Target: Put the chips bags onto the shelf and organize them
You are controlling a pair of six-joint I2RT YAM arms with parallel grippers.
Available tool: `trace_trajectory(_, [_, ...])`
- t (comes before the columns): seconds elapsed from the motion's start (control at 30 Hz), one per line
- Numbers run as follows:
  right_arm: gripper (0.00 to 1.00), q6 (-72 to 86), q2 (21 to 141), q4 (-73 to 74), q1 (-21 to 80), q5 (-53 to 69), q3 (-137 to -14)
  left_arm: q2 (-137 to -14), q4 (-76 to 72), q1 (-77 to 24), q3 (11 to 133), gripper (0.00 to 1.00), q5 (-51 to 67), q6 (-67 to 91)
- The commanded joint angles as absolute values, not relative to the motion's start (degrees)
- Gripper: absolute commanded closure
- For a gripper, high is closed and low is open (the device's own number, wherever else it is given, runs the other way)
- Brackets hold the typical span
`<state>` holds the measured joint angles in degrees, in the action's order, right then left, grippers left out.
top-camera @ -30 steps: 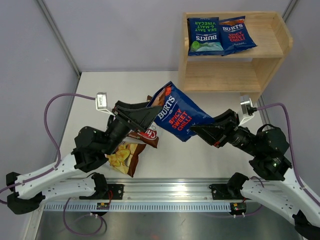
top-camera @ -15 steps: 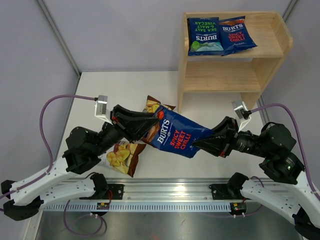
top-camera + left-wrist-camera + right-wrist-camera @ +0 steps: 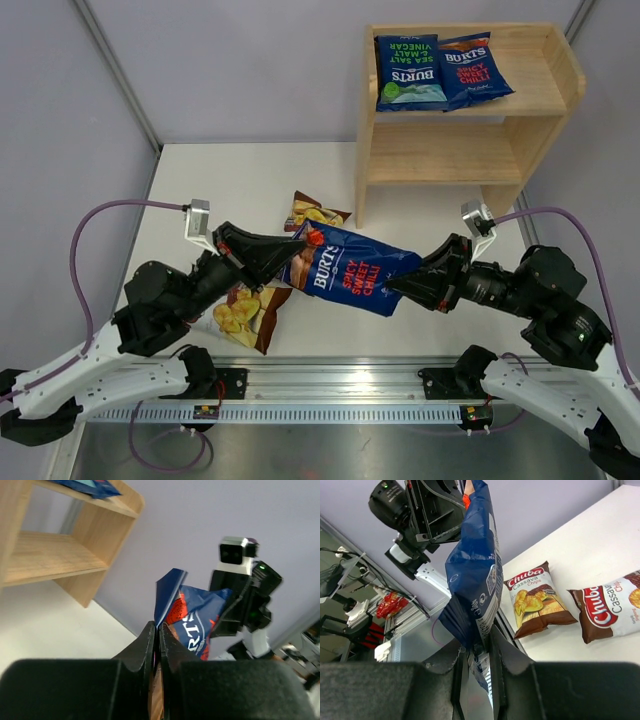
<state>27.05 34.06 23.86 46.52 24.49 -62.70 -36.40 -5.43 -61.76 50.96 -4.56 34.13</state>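
- In the middle of the top external view, the held Burts bag, dark blue with red lettering, hangs stretched between the two arms above the white table.
- The left gripper is clamped on its left end, and the right gripper is clamped on its right end.
- At upper right stands the shelf. On its top tier the green-lettered Burts bag and the red-lettered Burts bag lie side by side, touching.
- The upper Chuba bag lies on the table just above the held bag and is partly hidden by it. The lower Chuba bag lies at lower left, partly under the left arm.
- At bottom centre of the left wrist view, the left gripper has its fingers pressed together on an edge of the held Burts bag.
- The right gripper grips the bag's far side. The shelf fills the upper left.
- At bottom centre of the right wrist view, the right gripper pinches the lower edge of the held Burts bag, which rises edge-on to the top.
- The left gripper holds the bag's top end at upper left.
- At right, two Chuba bags lie flat and face up on the table, apart from each other: the whole one and the cut-off one at the frame edge.
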Motion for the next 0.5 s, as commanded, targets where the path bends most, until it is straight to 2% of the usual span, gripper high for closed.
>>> trace_trajectory(0.0, [1.00,27.24,33.31,25.84,47.02,19.35,-66.35,-33.92,-4.94,-60.82,54.39,0.91,-17.22,34.63])
trace_trajectory(0.07, [1.00,27.60,35.06,26.10,47.02,14.97,-67.23,-34.10,-2.91,-60.91,55.72,0.63,-21.33,35.33])
trace_trajectory(0.1, [1.00,27.68,36.46,26.54,47.02,12.77,-68.54,-34.10,-0.20,-60.91,56.94,0.38,-23.71,36.72])
trace_trajectory(0.13, [1.00,27.77,37.17,26.46,47.02,10.48,-69.16,-33.75,2.00,-60.91,57.74,0.32,-26.17,37.70])
trace_trajectory(0.2, [1.00,27.95,39.71,26.37,47.02,3.71,-71.88,-32.26,8.31,-60.91,59.49,0.23,-34.16,41.11])
trace_trajectory(0.27, [1.00,28.39,41.83,25.76,47.02,-2.16,-75.47,-29.90,10.45,-60.91,59.50,0.21,-38.73,41.75])
trace_trajectory(0.37, [1.00,28.91,46.83,25.23,47.02,-6.13,-80.66,-28.65,14.14,-60.91,59.59,0.19,-39.38,39.82])
trace_trajectory(0.47, [1.00,29.09,52.63,25.66,46.93,-10.00,-93.11,-29.27,21.60,-60.82,60.47,0.15,-38.41,38.50])
